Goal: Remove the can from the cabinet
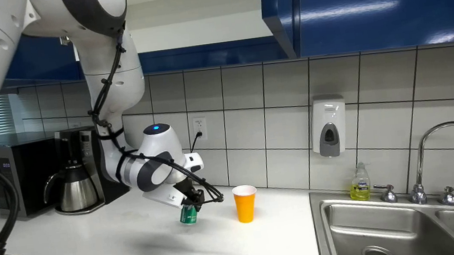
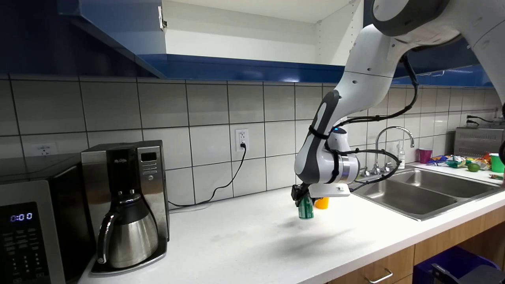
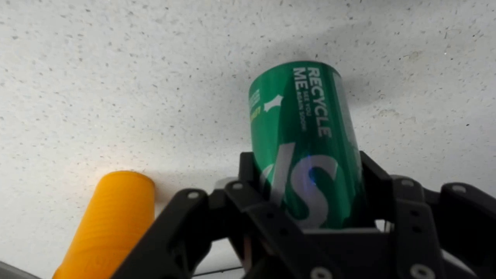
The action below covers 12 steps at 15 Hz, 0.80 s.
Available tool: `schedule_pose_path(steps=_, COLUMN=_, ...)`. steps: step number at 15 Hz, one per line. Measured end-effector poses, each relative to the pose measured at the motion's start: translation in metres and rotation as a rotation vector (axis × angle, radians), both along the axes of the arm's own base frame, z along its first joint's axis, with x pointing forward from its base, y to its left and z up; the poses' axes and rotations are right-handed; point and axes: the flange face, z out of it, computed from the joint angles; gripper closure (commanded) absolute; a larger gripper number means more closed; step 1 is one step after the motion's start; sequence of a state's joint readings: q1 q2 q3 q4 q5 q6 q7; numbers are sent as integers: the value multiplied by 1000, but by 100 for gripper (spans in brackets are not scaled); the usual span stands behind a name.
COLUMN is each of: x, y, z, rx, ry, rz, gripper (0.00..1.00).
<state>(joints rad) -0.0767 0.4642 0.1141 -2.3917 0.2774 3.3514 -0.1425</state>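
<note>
The green can (image 1: 188,215) is below the cabinet, over the white counter, slightly tilted. It also shows in an exterior view (image 2: 306,210) and in the wrist view (image 3: 296,112). My gripper (image 1: 193,202) is shut on the can, with one finger on each side of it in the wrist view (image 3: 305,162). The can's upper end sits deep between the fingers and is hidden. Its lower end looks just above the counter; I cannot tell if it touches. The blue cabinet (image 2: 244,70) stands open above, its visible white interior bare.
An orange cup (image 1: 245,205) stands close beside the can. A coffee maker (image 2: 134,205) and a microwave (image 2: 43,213) stand at one end of the counter. The sink (image 1: 325,236) is at the other end. Open cabinet doors (image 2: 118,29) jut out above.
</note>
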Motion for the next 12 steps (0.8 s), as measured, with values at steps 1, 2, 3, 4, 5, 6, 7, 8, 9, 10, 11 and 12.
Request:
schedule_pose_path(steps=1, x=0, y=1, z=-3, rx=-3, ry=-12, rz=5, gripper=62)
schedule_pose_path(steps=2, x=0, y=2, z=-6, rx=-7, ry=-23, rz=8, gripper=62)
schedule_pose_path(steps=3, x=1, y=3, z=-8, rx=-13, ry=-34, rz=22, gripper=62)
schedule_pose_path(steps=4, x=1, y=3, z=-10, rx=-16, ry=-46, rz=32, gripper=62)
schedule_pose_path(steps=5, x=2, y=3, z=-11, rx=-20, ry=-59, rz=41, gripper=62)
schedule_pose_path(steps=6, x=3, y=3, z=-12, rx=-23, ry=-67, rz=48, gripper=62)
schedule_pose_path(steps=7, x=7, y=1, z=-10, rx=-27, ry=-74, rz=52, gripper=62)
schedule_pose_path(steps=8, x=12, y=-1, z=-7, rx=-29, ry=-85, rz=54, gripper=62)
schedule_pose_path(steps=9, x=16, y=-2, z=-3, rx=-32, ry=-97, rz=55, gripper=62)
schedule_pose_path(steps=10, x=20, y=-3, z=0, rx=-33, ry=-107, rz=55, gripper=62)
schedule_pose_path(steps=11, x=24, y=-4, z=3, rx=-33, ry=-116, rz=55, gripper=62)
schedule_pose_path(steps=12, x=27, y=-4, z=5, rx=-33, ry=-122, rz=55, gripper=62)
